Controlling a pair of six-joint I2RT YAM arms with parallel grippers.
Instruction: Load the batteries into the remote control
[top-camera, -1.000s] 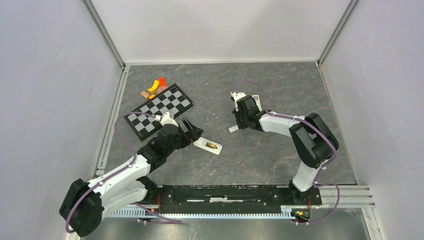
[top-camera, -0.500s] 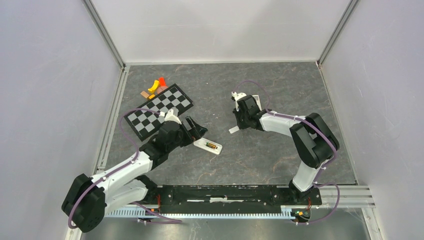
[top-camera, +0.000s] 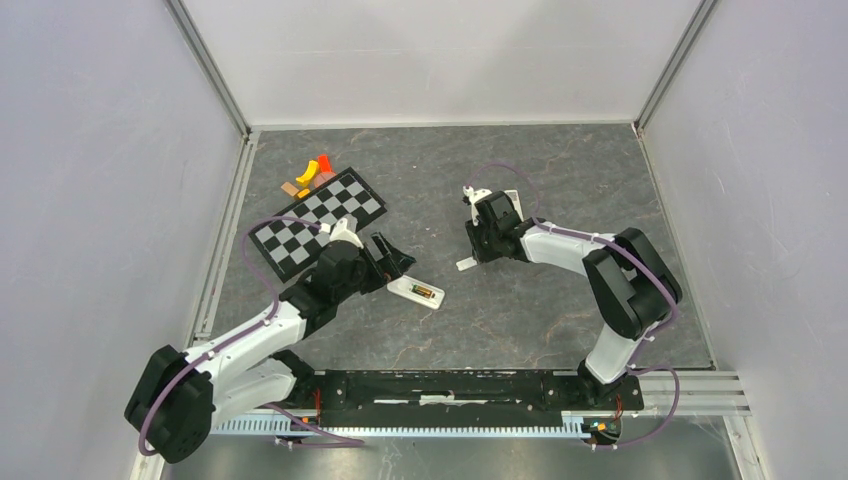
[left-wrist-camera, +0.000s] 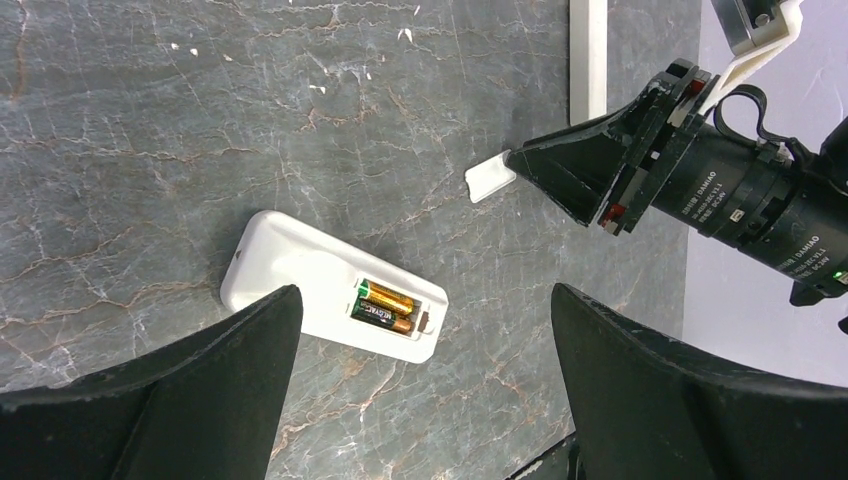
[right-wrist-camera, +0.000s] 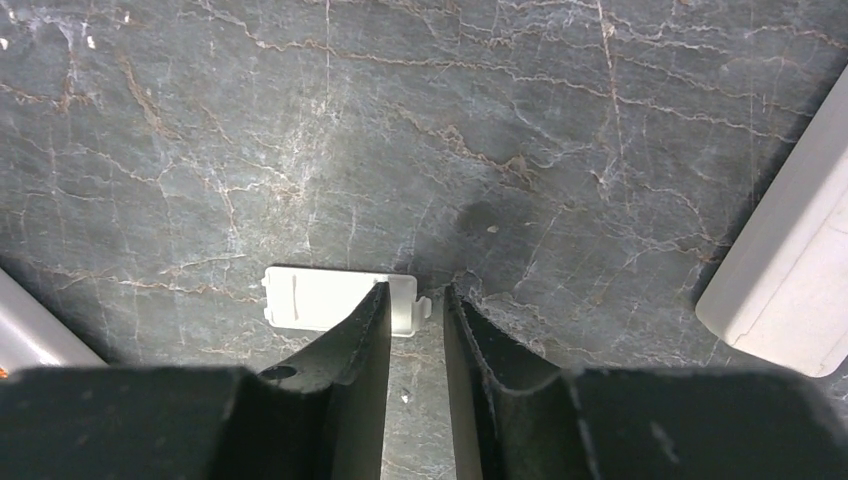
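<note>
From above: finds the right end effector tipped down at a small flat white plastic battery cover on the dark marbled stone worktop. Shut a second ago, now parted a crack. Finds the left end effector spread wide and empty, a little nearer than a second ago to the slim white rectangular plastic remote control, now hanging just beside it. Leaves the black-and-white checkered board and the small orange and red pieces lying at the far left.

Through the left wrist: looks down between wide-open fingers onto the remote control, back side up, well apart from the battery cover. Shows the compartment uncovered at one end, with the two small dark batteries with gold bands side by side inside and seemingly seated. Reads as loading done, lid not yet on.

Through the right wrist: shows only a narrow gap between the black fingertips, with the tabbed end of the battery cover right at that gap. Cannot tell whether touching. Nothing lifted or clamped. Suggests either a letting-go or a fresh attempt at the lid, so probably the closing step is in hand.
</note>
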